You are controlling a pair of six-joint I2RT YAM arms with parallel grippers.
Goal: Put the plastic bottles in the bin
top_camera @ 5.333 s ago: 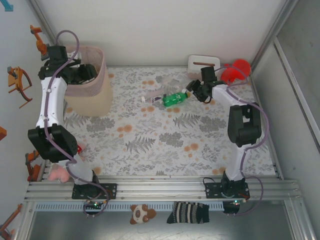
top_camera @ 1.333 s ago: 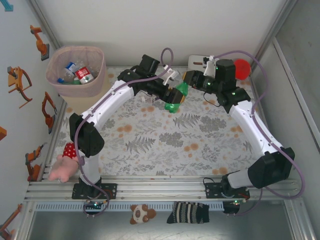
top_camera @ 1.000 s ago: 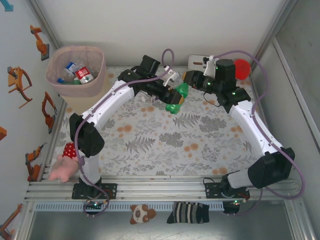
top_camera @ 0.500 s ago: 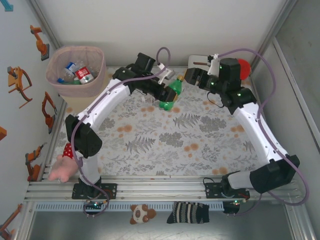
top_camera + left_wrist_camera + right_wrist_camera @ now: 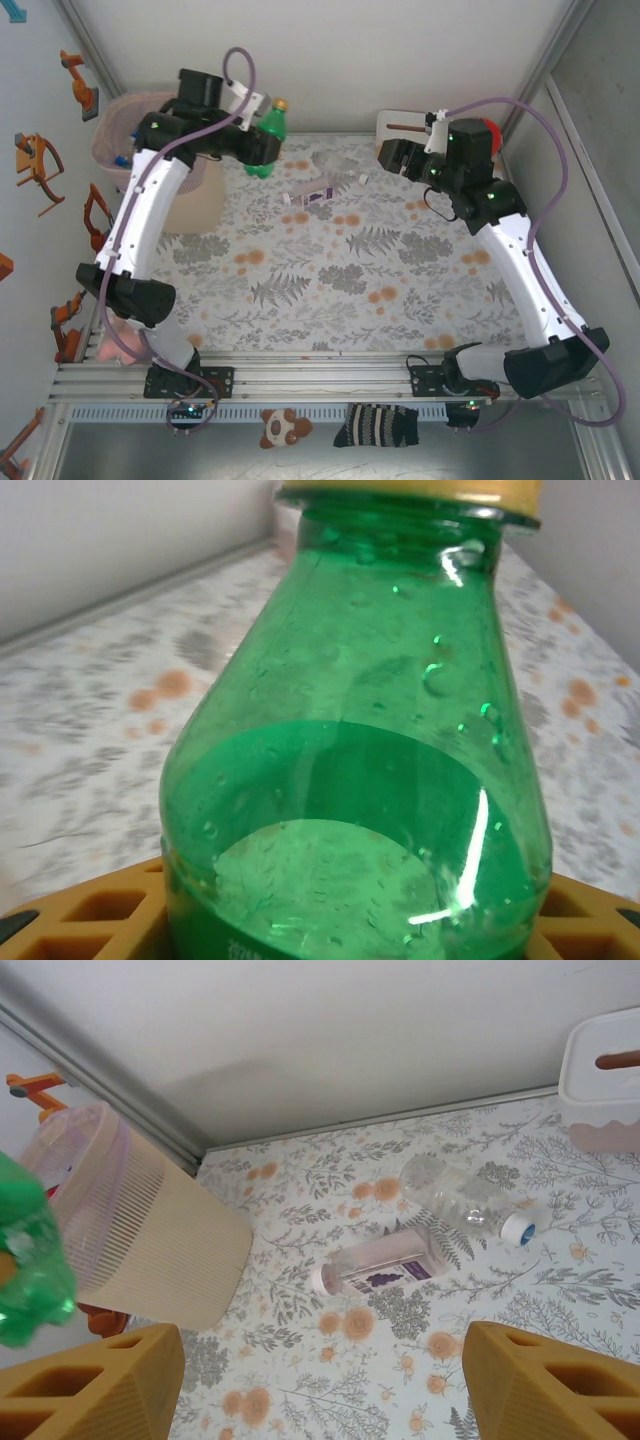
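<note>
I have the left gripper [image 5: 252,150] clamped on the green bottle [image 5: 269,130], upper left of my overhead view, just right of the bin [image 5: 195,200] | right gripper [image 5: 392,158] spread, empty, upper right by the white box [image 5: 402,124] | clear bottle [image 5: 455,1192] and purple-labelled bottle [image 5: 385,1265] lie upper centre.

Green bottle [image 5: 350,780], yellow cap [image 5: 410,490]; beige bin [image 5: 170,1260], pink liner [image 5: 75,1155]; floral-print tabletop [image 5: 330,285].

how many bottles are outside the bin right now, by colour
green bottle, held up in the left gripper: 1
clear bottle with purple label, lying on the table: 1
plain clear bottle, lying on the table: 1
total: 3
</note>
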